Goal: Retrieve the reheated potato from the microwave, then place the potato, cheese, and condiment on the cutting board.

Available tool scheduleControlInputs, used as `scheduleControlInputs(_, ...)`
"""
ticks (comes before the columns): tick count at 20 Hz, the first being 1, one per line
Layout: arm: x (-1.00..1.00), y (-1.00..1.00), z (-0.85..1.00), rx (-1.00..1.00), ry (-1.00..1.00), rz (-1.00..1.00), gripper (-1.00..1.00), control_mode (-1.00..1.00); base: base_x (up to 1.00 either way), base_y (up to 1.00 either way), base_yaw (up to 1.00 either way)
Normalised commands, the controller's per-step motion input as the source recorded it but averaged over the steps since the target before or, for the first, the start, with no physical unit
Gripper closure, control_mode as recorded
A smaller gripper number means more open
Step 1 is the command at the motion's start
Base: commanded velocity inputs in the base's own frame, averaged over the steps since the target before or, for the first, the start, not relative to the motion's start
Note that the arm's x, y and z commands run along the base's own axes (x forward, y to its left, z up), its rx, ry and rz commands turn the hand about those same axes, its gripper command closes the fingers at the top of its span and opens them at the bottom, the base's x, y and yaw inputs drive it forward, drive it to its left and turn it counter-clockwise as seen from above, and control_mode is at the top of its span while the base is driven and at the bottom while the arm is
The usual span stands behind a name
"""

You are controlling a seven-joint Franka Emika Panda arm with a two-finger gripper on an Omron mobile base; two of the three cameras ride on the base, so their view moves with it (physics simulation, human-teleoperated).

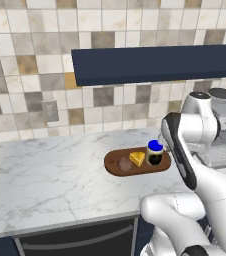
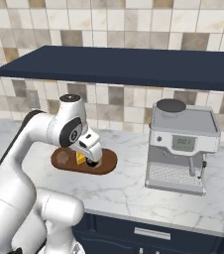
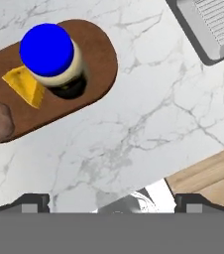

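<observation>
We see all three items on the cutting board (image 1: 116, 163), so we judge the placing done and the coming move a plain retreat. What it turns on is this: in the hand view the board lies up and to the left of the hand (image 3: 111, 206), with a stretch of bare bench (image 3: 148, 124) between them, so nothing stands close between the fingertips.

Going left to right along the board in the left base view: the potato (image 1: 125, 164), a dull, rough reddish-brown lump, lies toward the left end. Just beside it stands the cheese (image 1: 137, 158), a smooth yellow-orange wedge with sharp edges. Touching or nearly touching the cheese is the condiment (image 1: 154, 153), a small dark jar with a pale band and a glossy blue lid, upright near the right end. The board itself is a flat dark wooden oval whose long axis runs along the bench, roughly parallel to the tiled wall.

Farther right, the arm crosses in front of the board's right end, and beyond it sits a steel coffee machine (image 2: 182, 145) with a ribbed drip tray.

The hand is spread wide and holds nothing; its two dark fingertips (image 3: 30, 202) stand far apart over the white, grey-veined marble. A strip of pale wood floor (image 3: 210, 176) shows beyond the bench edge.
</observation>
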Motion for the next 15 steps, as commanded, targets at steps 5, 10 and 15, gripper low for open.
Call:
scheduleControlInputs(5,-0.76,0.16,0.16,-0.06,-0.12,0.2,-1.0,-1.0,0.0,0.0,0.0)
scheduleControlInputs(10,-0.61,0.15,0.21,-0.06,-0.06,0.18,-1.0,-1.0,0.0,0.0,0.0)
scheduleControlInputs(15,-0.5,0.16,0.21,-0.07,-0.05,0.17,-1.0,-1.0,0.0,0.0,0.0)
